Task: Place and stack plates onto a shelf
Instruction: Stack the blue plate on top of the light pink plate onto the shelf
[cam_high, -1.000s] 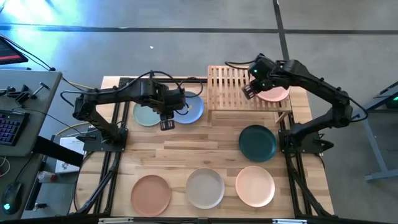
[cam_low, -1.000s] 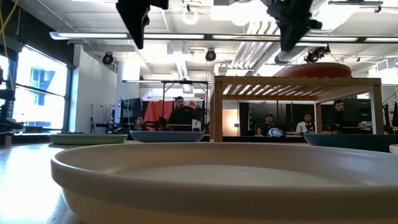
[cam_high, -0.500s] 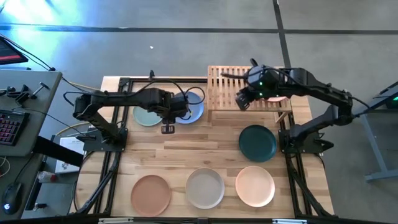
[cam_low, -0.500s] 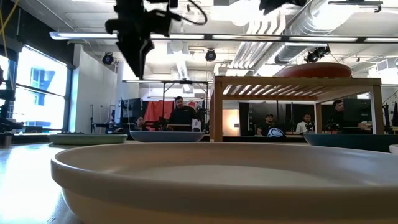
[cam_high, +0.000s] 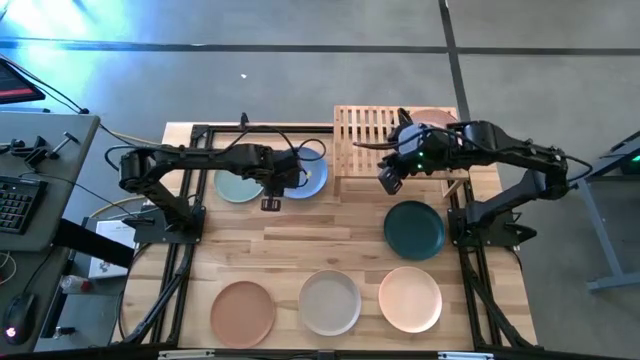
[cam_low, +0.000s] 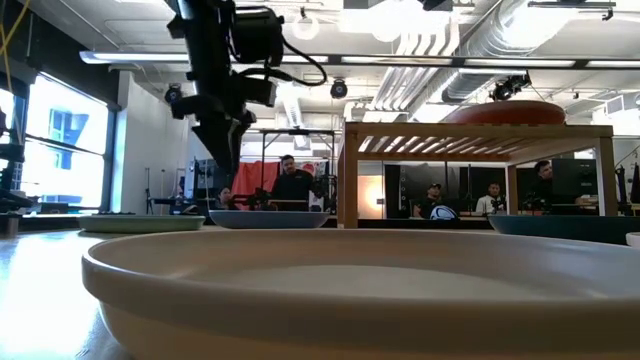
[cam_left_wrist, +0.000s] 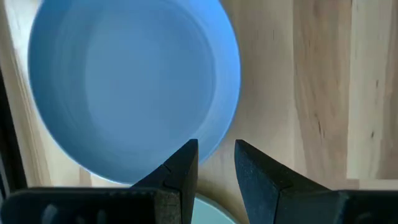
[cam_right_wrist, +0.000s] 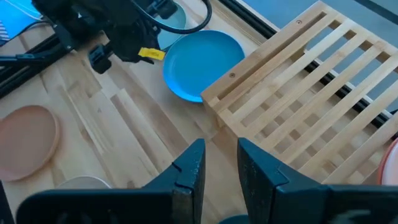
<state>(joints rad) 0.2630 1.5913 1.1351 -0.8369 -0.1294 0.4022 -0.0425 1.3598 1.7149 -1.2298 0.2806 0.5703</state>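
We see a light wooden tabletop (cam_high: 300, 250) with black metal frame rails (cam_high: 180, 290) along its sides, standing on a grey floor (cam_high: 300, 70). Off to one side sits a grey bench (cam_high: 45, 180) carrying a keyboard (cam_high: 12, 208) and a few small tools. From table height we look into a room with white ceiling pipes (cam_low: 420, 85), a bright window (cam_low: 60, 145), and several people (cam_low: 292, 185) seated well behind the table.

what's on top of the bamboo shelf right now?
One pink plate sits on the shelf at its far right end, partly hidden by the right arm; the low view shows a reddish edge. Whether it's one plate or a stack, I can't tell.
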